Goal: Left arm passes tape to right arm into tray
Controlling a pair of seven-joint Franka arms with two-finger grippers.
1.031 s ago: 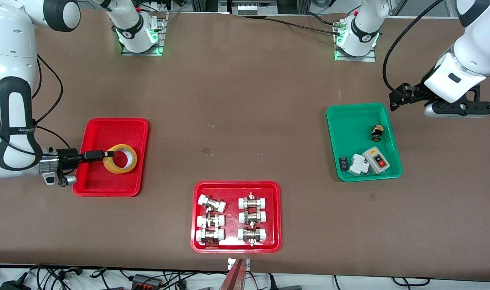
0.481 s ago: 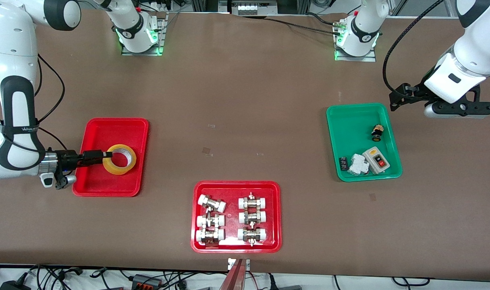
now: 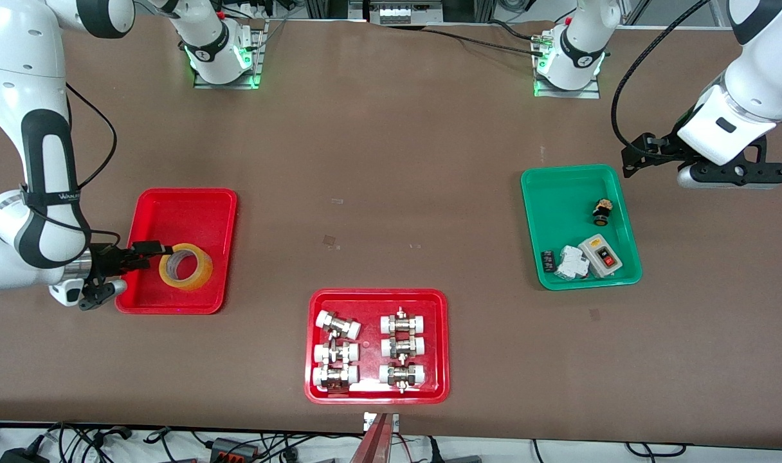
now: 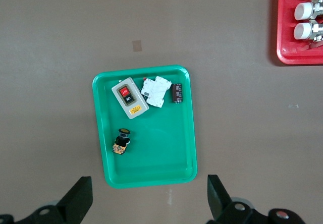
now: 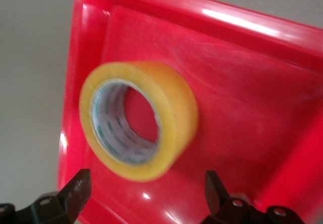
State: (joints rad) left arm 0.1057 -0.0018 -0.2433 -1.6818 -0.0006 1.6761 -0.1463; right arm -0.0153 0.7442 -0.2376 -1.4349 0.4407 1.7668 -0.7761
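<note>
The release step is done: the tape (image 3: 185,267) lies in the red tray (image 3: 191,206) near its front edge, right gripper (image 3: 148,249) fingers spread beside it and due to retreat, while the left gripper (image 4: 149,199), fingers spread, waits over the green tray (image 3: 558,193).

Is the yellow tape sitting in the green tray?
No, the tape lies in the plain red tray at the right arm's end of the table, while the green tray holds only small electrical parts.

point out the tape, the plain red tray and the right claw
tape (image 3: 185,267), front view, on its yellow outer band.
plain red tray (image 3: 185,212), front view, on its bare floor.
right claw (image 3: 152,249), front view, midway between its fingertips, open, by the tape.
</note>
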